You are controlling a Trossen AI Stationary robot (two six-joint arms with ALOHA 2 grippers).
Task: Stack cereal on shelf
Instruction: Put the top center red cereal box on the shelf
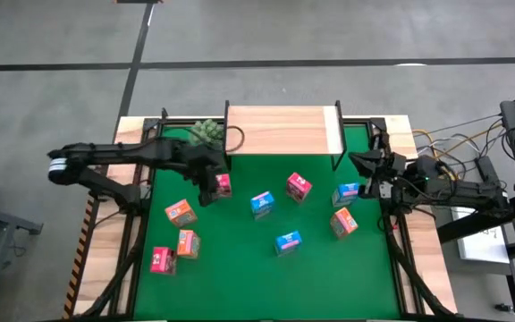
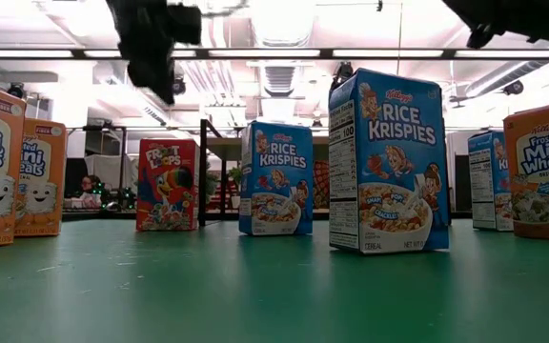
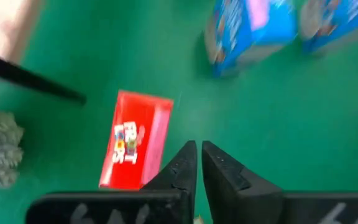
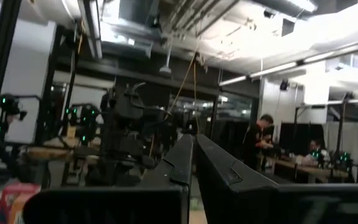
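Green matting covers the surface [image 1: 266, 268] seen from above, where the light wooden shelf [image 1: 282, 130] stands at the far edge and serves as the landmark. No cereal box rests on it. Just left of the shelf sits a green spiky plant ball [image 1: 206, 132]. In front of the shelf stand nine boxes: a pink-red box [image 1: 223, 184] under the shelf's left corner, another pink-red box [image 1: 299, 187] near the middle, a third [image 1: 161, 259] far out to the front left; blue boxes [image 1: 262, 204] [image 1: 288, 241] [image 1: 347, 192] before the centre and right; orange boxes [image 1: 181, 212] [image 1: 187, 243] [image 1: 343, 222] to either side. The left tool [image 1: 209, 190], fingers pressed together and holding nothing, hangs right beside the first pink-red box. The right tool [image 1: 366, 163], also pressed together and empty, waits off the shelf's right end.

From table height, a Rice Krispies box [image 2: 387, 162] stands upright nearest, a second [image 2: 276, 178] and a Froot Loops box [image 2: 167, 185] farther back near the shelf's black leg [image 2: 201, 171].

Past the left wrist, closed fingers [image 3: 179, 171] hover above the Froot Loops box [image 3: 135, 140], beside the shelf leg.

Past the right wrist, shut fingers [image 4: 185, 158] point into the room, where a person [image 4: 261, 140] stands.
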